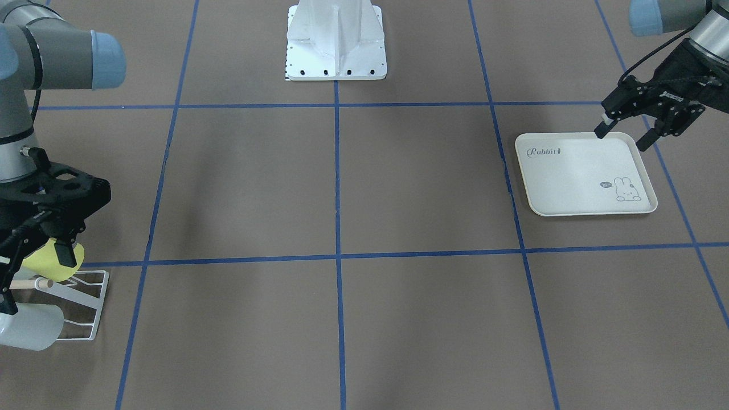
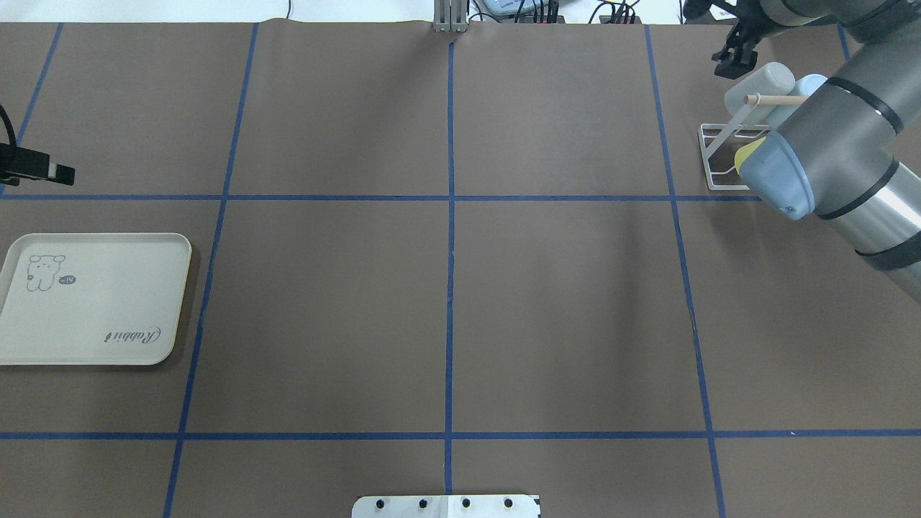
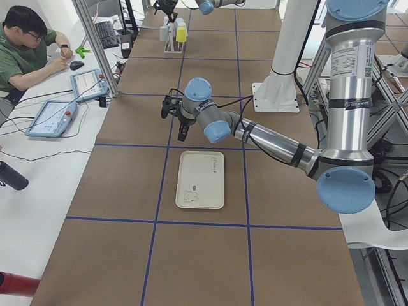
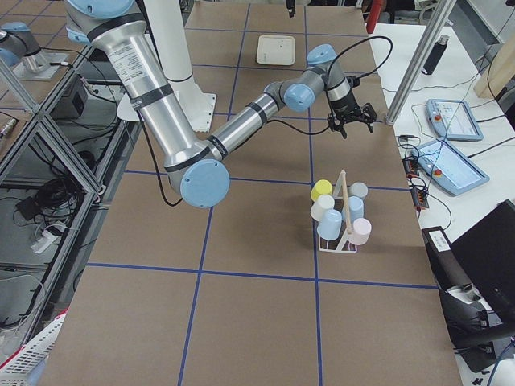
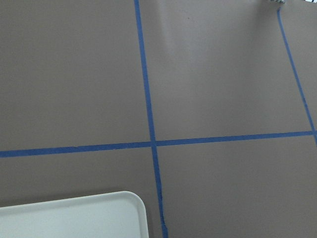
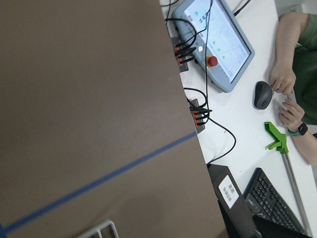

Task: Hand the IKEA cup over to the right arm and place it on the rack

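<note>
The white wire rack [image 1: 85, 307] with a wooden dowel [image 1: 28, 283] stands at the table's right end and holds several cups. A yellow cup [image 1: 48, 259] hangs on it, as the overhead view [image 2: 748, 151] and the right view [image 4: 322, 190] also show. White, blue, pink and grey cups hang beside it [image 4: 342, 217]. My right gripper [image 1: 34, 273] is open and empty, above and just past the rack on the operators' side [image 4: 351, 122]. My left gripper [image 1: 623, 136] is open and empty over the far edge of the cream rabbit tray [image 1: 581, 176].
The rabbit tray [image 2: 93, 302] lies flat and bare at the table's left end. The robot's white base plate [image 1: 336, 40] is at the middle of the robot's side. An operator [image 3: 29, 44] sits at a desk with teach pendants [image 3: 54, 115] beside the table.
</note>
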You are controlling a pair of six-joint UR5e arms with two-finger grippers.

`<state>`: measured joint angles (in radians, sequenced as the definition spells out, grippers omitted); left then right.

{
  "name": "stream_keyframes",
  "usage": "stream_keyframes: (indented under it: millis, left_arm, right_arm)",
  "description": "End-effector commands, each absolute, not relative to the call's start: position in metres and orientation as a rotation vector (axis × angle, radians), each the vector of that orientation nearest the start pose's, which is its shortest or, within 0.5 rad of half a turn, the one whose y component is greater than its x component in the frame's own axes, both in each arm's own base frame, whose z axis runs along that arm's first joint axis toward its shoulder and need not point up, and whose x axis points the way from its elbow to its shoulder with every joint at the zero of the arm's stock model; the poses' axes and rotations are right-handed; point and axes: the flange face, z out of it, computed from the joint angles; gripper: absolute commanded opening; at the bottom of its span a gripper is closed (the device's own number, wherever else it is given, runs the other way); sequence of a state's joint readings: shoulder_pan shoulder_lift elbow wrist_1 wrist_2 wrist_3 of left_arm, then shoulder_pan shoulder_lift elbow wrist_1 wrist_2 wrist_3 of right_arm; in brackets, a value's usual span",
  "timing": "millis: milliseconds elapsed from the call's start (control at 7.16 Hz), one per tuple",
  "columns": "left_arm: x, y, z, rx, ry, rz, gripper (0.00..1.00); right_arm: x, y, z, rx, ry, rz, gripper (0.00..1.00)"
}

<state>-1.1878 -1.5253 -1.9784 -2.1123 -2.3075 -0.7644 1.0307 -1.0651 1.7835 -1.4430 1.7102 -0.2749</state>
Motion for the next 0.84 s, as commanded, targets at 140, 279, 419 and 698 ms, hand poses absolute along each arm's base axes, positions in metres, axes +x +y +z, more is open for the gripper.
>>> stream_keyframes:
  millis: [140,279,419,698]
  left_arm:
    - [0.077,-0.453,0.446,0.368,0.964,0.035,1.0]
    - [0.078,-0.453,0.447,0.366,0.964,0.036,1.0]
    - [0.077,-0.452,0.448,0.364,0.963,0.033,1.0]
    - [0.074,-0.454,0.456,0.355,0.954,0.024,1.0]
  right_arm:
    - [-0.262,-0.579,0.181,0.814,-0.616,-0.284,0.99]
    - [-0.286,-0.57,0.174,0.783,-0.656,-0.266,0.99]
    - [-0.299,-0.565,0.184,0.74,-0.653,-0.284,1.0]
    - [-0.304,-0.564,0.181,0.55,-0.628,-0.306,1.0]
